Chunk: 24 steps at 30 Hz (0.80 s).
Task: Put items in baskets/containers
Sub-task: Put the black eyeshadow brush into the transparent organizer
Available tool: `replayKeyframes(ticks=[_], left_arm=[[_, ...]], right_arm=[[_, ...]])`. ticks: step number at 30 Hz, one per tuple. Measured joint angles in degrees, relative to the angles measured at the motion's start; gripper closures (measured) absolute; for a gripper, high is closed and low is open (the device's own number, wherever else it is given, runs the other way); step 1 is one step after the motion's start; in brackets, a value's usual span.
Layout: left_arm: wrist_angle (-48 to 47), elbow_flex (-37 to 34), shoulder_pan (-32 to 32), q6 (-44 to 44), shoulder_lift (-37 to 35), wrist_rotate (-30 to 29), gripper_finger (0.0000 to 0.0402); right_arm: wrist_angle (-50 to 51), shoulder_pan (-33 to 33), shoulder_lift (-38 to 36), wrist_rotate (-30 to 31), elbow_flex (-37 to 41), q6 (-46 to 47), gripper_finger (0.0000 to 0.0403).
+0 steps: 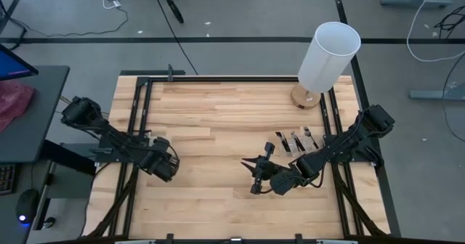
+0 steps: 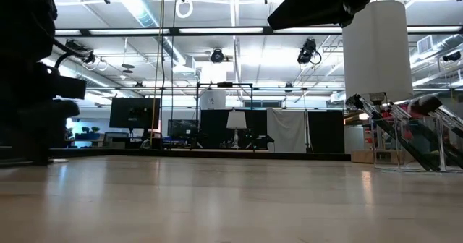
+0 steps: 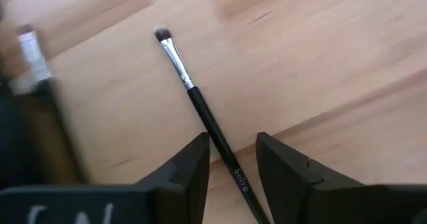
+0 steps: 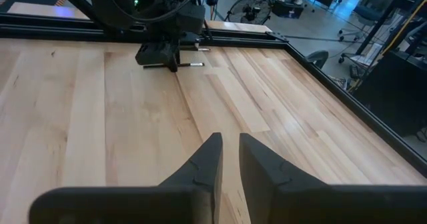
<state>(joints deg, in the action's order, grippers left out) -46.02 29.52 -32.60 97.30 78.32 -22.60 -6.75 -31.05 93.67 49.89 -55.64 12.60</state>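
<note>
A thin dark brush (image 3: 200, 111) with a silver ferrule and a small bristle tip lies flat on the wooden table. My left gripper (image 3: 232, 141) is open over it, one finger on either side of its handle, near the table's left side (image 1: 167, 165). A second, blurred brush (image 3: 28, 54) shows beside it. Several more brushes (image 1: 293, 140) lean in the clear holder (image 2: 423, 138) by the table's right side. My right gripper (image 4: 230, 141) hovers over the table's middle (image 1: 256, 177), open by only a narrow gap, holding nothing and pointing toward the left gripper (image 4: 160, 54).
A tall white cylinder (image 1: 328, 55) on a round wooden base stands at the far right corner, just beyond the holder. A black frame rail (image 1: 142, 128) runs along the table's edges. Bare wood (image 1: 218, 120) lies between the two arms.
</note>
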Motion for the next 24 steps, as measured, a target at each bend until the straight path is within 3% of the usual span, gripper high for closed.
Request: replayKeyframes(ticks=[10, 24], left_arm=[[15.2, -3.4, -0.1, -3.2, -0.4, -9.5, 0.0277], [19.4, -7.4, -3.0, -6.3, 3.2, -21.1, 0.0277]], right_arm=[[-0.1, 0.1, 0.0, 0.0, 0.0, 0.4, 0.035], [0.0, 0.3, 0.0, 0.0, 0.0, 0.4, 0.035]])
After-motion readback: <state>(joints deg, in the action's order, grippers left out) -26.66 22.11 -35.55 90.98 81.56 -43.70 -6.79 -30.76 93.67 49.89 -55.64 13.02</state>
